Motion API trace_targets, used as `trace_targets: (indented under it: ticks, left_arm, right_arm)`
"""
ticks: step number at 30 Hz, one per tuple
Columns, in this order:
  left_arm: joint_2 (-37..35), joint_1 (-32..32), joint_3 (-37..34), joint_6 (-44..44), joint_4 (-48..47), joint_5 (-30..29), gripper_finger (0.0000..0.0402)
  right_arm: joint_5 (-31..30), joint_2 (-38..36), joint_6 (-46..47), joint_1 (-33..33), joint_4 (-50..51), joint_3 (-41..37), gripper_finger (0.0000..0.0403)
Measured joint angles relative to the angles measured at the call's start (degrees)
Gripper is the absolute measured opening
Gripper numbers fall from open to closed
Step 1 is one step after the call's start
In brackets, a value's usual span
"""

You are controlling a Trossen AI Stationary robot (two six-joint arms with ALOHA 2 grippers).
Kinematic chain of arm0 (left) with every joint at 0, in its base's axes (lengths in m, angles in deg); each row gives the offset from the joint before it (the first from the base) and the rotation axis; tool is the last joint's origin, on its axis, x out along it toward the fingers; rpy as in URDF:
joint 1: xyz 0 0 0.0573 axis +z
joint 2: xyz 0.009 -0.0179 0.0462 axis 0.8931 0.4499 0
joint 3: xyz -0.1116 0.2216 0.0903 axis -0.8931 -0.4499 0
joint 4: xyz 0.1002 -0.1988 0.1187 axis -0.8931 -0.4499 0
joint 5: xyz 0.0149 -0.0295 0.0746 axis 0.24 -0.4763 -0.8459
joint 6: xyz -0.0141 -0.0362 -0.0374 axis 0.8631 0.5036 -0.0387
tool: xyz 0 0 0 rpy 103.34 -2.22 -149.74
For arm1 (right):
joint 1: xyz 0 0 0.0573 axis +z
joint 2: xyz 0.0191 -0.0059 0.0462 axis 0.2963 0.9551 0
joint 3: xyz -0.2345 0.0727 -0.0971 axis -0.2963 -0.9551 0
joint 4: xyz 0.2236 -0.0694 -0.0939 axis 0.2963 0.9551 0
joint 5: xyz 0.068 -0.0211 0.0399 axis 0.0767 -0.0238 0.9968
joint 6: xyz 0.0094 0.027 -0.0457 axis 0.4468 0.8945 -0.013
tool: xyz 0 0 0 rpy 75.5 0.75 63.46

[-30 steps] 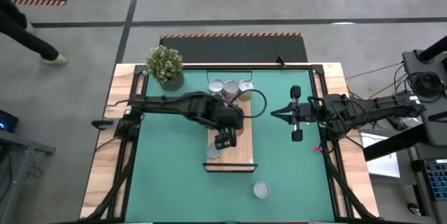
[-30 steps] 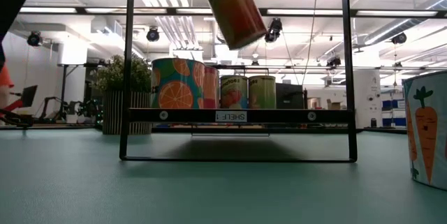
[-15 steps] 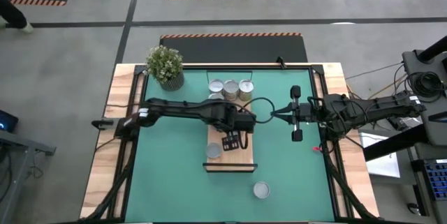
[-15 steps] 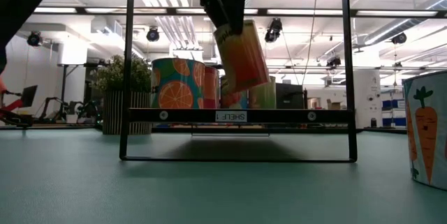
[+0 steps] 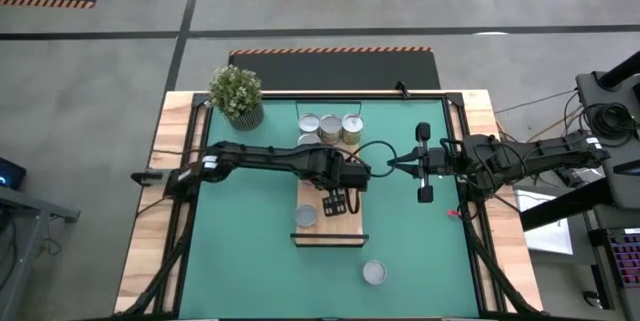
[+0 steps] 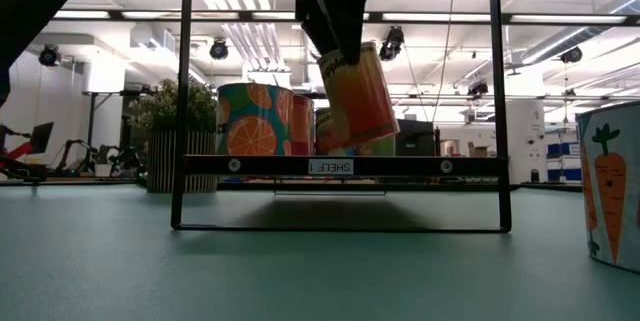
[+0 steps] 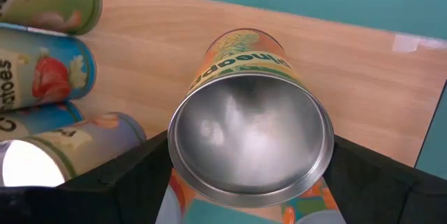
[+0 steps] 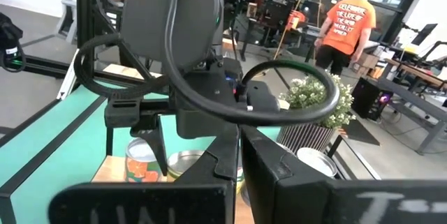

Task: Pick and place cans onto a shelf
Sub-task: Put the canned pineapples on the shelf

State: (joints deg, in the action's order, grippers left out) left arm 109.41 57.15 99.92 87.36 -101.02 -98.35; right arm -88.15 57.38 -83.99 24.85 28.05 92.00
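High view: left gripper point(image 5: 338, 204) is over the shelf point(image 5: 328, 233), clamped on a can. Another can point(image 5: 305, 217) stands on the plank near its left edge; bare wood runs from there to the near end. Four cans point(image 5: 330, 126) are clustered at the far end, close to the plant point(image 5: 237, 95). One loose can point(image 5: 374, 272) sits on the green mat point(image 5: 240, 231) past the shelf's near end, well apart. Right gripper point(image 5: 394, 162) is parked right of the shelf, fingers closed, holding nothing; open mat all around it.

Low view: held can point(image 6: 358, 96) hangs tilted above the shelf rail point(image 6: 340, 166), not touching it. Orange-print can point(image 6: 252, 119) stands to its left with a gap between them. Carrot-print can point(image 6: 610, 183) is at the right edge, off the shelf.

Left wrist: fingers point(image 7: 133, 175) bracket the pineapple can point(image 7: 250, 137) on both sides, silver end facing the camera, bare plank point(image 7: 363, 77) beyond it. Four cans point(image 7: 43, 77) off to one side.

Right wrist: closed fingers point(image 8: 237, 158) point at the left arm point(image 8: 174, 21); a person point(image 8: 346, 25) stands beyond the table.
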Motion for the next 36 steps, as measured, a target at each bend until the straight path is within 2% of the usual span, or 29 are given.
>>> trace_targets:
  ticks: [36]
  left_arm:
    - [0.74, -0.07, -0.51, -0.67, 4.20, -0.44, 0.0325]
  right_arm:
    - [-0.03, -0.02, -0.47, 0.01, 1.01, 0.00, 0.0009]
